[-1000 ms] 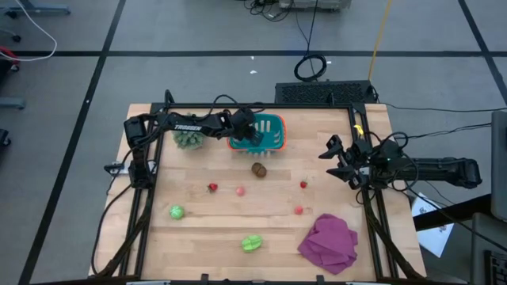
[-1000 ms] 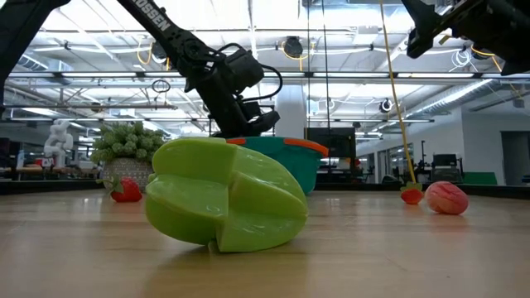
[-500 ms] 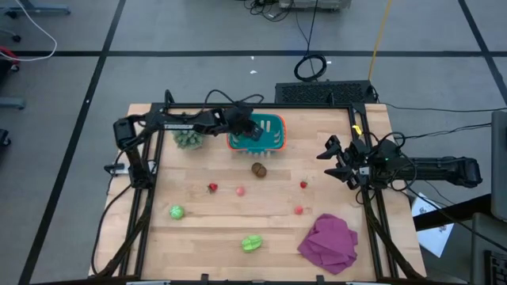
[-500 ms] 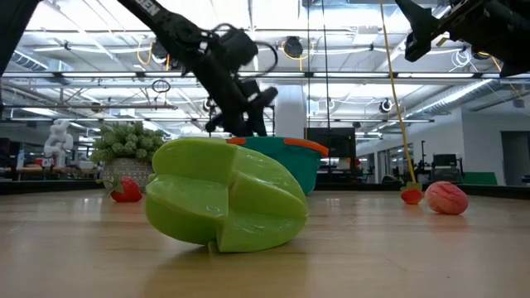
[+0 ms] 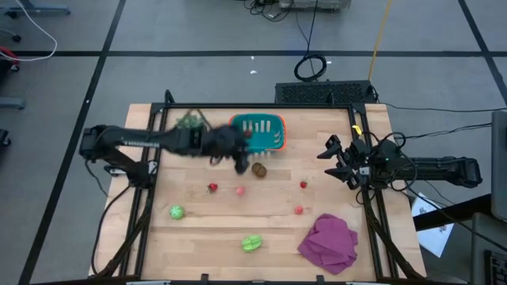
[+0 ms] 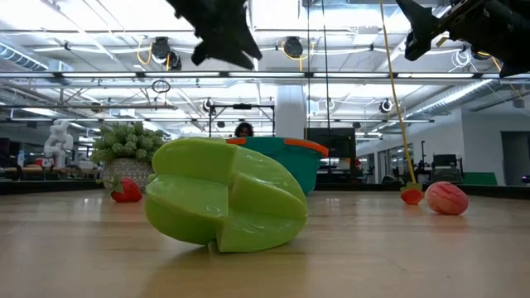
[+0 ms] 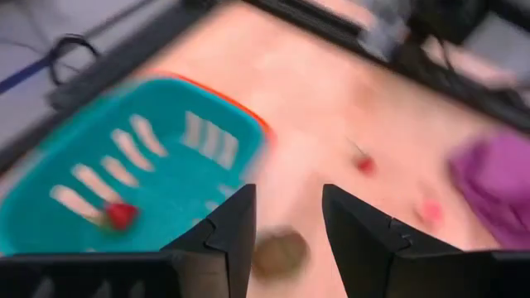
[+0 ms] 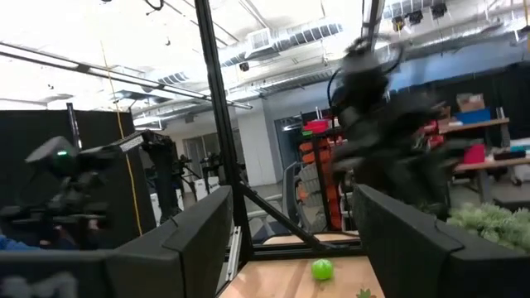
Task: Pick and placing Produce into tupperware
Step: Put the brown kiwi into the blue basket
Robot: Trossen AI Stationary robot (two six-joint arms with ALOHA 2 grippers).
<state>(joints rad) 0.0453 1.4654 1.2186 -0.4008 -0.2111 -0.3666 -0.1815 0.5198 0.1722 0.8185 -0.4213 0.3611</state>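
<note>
The left gripper [image 5: 240, 161] has pulled away from the blue tub [image 5: 273, 124] and now hangs over bare counter [image 5: 206, 214] just left of the brown oval [image 5: 259, 169], its fingers apart with nothing between them. A second ago it was down inside the tub; now one small red piece [image 7: 121, 215] lies on the tub's floor, so a drop-off looks finished and the arm seems headed for the next pick, most likely that brown oval.

Still out on the counter: a strawberry [image 5: 212, 188], a pink piece [image 5: 240, 191], two more small red ones [image 5: 303, 184] [image 5: 299, 210], a round green piece [image 5: 176, 211] and a ridged green fruit [image 5: 252, 243] at the near edge. The tub sits against the far edge, next to the spiky plant [image 5: 188, 122].

The middle of the counter is open, so reaching should be easy. The purple cloth [image 5: 329, 242] fills the near right corner. The right gripper [image 5: 339, 161] waits at the right edge, fingers spread and unchanged.
</note>
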